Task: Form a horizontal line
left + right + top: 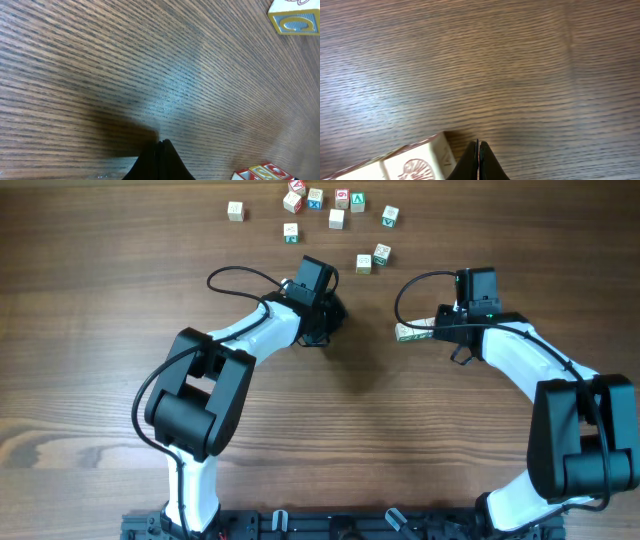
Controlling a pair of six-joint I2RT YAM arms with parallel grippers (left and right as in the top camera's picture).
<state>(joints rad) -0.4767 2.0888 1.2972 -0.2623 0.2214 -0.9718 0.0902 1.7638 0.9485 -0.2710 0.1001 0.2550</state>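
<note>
A short row of pale wooden cubes [408, 332] lies on the table just left of my right gripper [436, 330]. In the right wrist view the row [415, 162] shows at the bottom left with a red shell mark. At least two cubes touch side to side; the rest is cut off. My right gripper [479, 146] is shut and empty, its tips right beside the row's end cube. My left gripper [322, 328] is shut and empty over bare table at the centre, and it also shows in the left wrist view [162, 146].
Several loose letter cubes lie scattered along the far edge, from one at the left [235, 211] to a pair at the right [381, 253]. The left wrist view shows a cube with a gold letter [295, 19] and a red cube [262, 173].
</note>
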